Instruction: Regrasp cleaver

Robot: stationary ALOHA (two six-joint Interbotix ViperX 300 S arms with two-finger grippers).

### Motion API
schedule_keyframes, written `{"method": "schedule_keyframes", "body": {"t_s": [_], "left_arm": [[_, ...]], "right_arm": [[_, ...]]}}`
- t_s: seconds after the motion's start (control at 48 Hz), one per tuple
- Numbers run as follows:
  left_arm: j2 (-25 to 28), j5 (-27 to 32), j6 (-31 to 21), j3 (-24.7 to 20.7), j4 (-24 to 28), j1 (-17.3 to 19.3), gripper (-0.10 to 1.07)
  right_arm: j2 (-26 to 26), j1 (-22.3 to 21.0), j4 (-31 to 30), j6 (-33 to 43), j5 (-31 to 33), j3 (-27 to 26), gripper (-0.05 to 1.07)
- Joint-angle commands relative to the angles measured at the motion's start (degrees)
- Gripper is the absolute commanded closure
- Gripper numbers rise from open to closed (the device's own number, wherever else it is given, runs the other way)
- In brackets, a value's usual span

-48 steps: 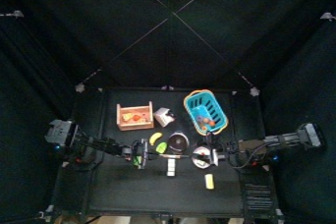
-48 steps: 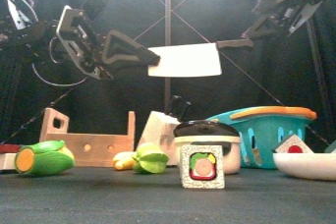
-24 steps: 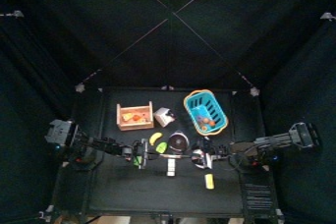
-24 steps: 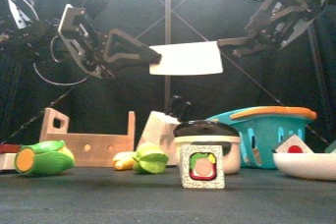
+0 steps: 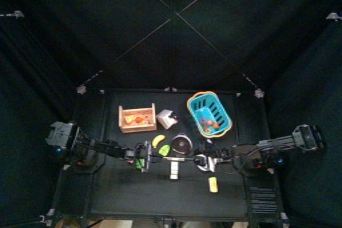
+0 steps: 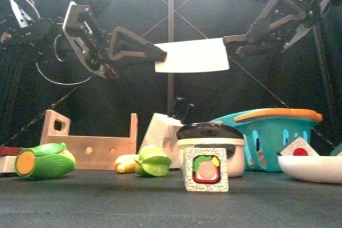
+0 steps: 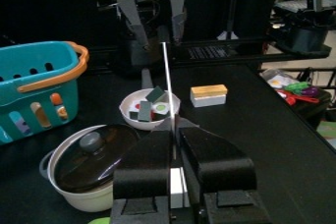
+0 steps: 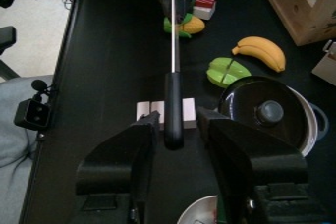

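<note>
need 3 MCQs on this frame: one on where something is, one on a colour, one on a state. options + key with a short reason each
1. Where is the cleaver?
A. in the basket
B. in the air between the two grippers
C. flat on the table

2. What colour is the basket?
A. teal with an orange rim
B. red
C. white

3. How does the left gripper stand?
A. empty and wide open
B. out of view
C. shut on the cleaver

Key: 1 B, the front view shows the blade high above the table. 2 A, teal wall and orange rim show in the front view. 3 C, the left wrist view shows its jaws clamped on the blade edge.
</note>
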Motion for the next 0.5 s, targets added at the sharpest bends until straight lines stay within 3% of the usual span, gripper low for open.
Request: {"method": "schedule_keyframes", "body": {"t_s": [0.0,0.479], "left_arm": [[-0.5,-0.4,0.1,-1.1,-0.1,-0.1,0.55],[-0.4,-0.5,0.3,-2.1,-0.2,0.5,0.54]], "right_arm": [[0.1,-0.6,0.3,0.1,-0.5,-1.8,0.37],[2.8,-1.2,1.4,0.2,0.0,-2.5,0.52]]}}
